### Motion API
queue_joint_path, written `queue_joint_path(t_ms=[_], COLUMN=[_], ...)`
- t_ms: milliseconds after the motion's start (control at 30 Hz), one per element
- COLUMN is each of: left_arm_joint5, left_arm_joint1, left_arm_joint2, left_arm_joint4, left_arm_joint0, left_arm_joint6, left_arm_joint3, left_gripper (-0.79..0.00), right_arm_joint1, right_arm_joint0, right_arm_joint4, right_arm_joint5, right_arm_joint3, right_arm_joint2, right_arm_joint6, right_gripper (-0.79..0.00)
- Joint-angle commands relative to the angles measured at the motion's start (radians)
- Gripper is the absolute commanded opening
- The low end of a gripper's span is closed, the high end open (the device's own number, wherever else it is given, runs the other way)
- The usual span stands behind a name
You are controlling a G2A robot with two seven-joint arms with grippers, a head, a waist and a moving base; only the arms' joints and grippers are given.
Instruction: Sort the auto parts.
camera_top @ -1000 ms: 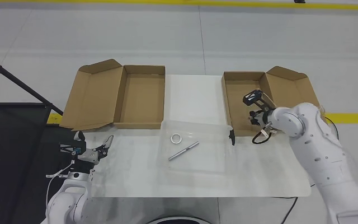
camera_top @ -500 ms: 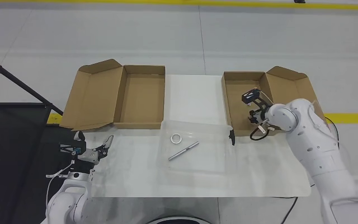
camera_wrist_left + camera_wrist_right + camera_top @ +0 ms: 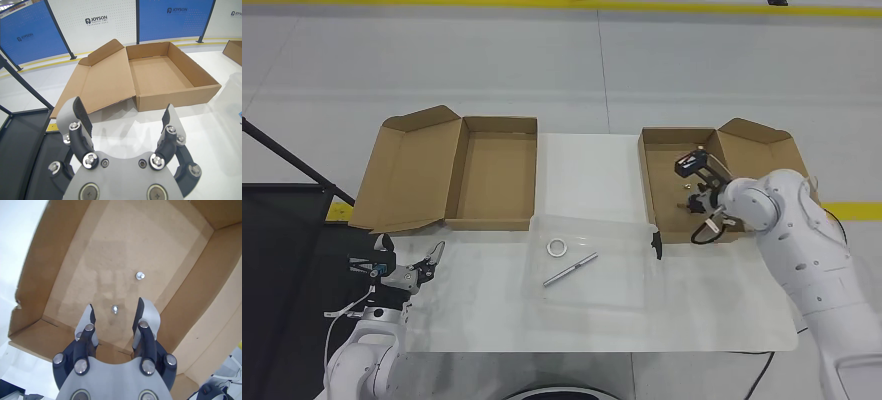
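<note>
Bolts [image 3: 140,275], 2, in box [image 3: 56,256] beneath spread right pincer [image 3: 115,301].

Right box [image 3: 117,247] walls ring jaws; bolt [image 3: 115,309] on floor between.

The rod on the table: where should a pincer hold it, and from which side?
Take the rod at mid-shaft, coming straight down from above. It lies flat and slanted on the table, thin and long, so the jaws should probably close across its width. The ring lies apart from it.
</note>
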Motion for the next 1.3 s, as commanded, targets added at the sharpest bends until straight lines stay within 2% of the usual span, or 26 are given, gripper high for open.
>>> queue_joint_path(t_ms=[0, 33, 267, 433, 533, 767, 900, 1067, 1200, 1267], left_arm_joint5=[0.0, 0.0, 0.0, 0.0, 0.0, -0.005, -0.122, -0.314, -0.491, -0.548], left_arm_joint1=[0.0, 0.0, 0.0, 0.0, 0.0, 0.0, 0.007, 0.021, 0.035, 0.037], left_arm_joint2=[0.0, 0.0, 0.0, 0.0, 0.0, 0.0, -0.019, -0.034, -0.008, 0.027], left_arm_joint4=[0.0, 0.0, 0.0, 0.0, 0.0, -0.004, 0.015, 0.038, 0.065, 0.054], left_arm_joint0=[0.0, 0.0, 0.0, 0.0, 0.0, -0.003, -0.025, -0.088, -0.173, -0.216], left_arm_joint6=[0.0, 0.0, 0.0, 0.0, 0.0, 0.001, -0.022, -0.168, -0.34, -0.405], left_arm_joint3=[0.0, 0.0, 0.0, 0.0, 0.0, -0.003, -0.066, -0.178, -0.241, -0.254], left_gripper=[0.0, 0.0, 0.0, 0.0, 0.0, 0.0, 0.0, 0.0, 0.0, 0.0], right_arm_joint1=[0.01, 0.017, 0.062, 0.077, 0.076, 0.075, 0.077, 0.092, 0.108, 0.115], right_arm_joint0=[-0.022, -0.038, -0.199, -0.283, -0.287, -0.286, -0.305, -0.415, -0.532, -0.594], right_arm_joint4=[-0.009, -0.016, -0.032, 0.002, 0.013, 0.012, -0.014, -0.164, -0.269, -0.306], right_arm_joint5=[-0.015, -0.023, -0.138, -0.268, -0.308, -0.31, -0.3, -0.356, -0.396, -0.414], right_arm_joint3=[-0.077, -0.118, -0.468, -0.636, -0.683, -0.686, -0.702, -0.801, -0.879, -0.918], right_arm_joint2=[0.026, 0.043, 0.165, 0.196, 0.174, 0.171, 0.177, 0.243, 0.332, 0.386], right_arm_joint6=[-0.019, -0.028, -0.113, -0.183, -0.191, -0.191, -0.226, -0.428, -0.602, -0.709], right_gripper=[-0.049, 0.0, 0.0, 0.0, 0.0, 0.0, 0.0, 0.0, 0.0, 0.0])
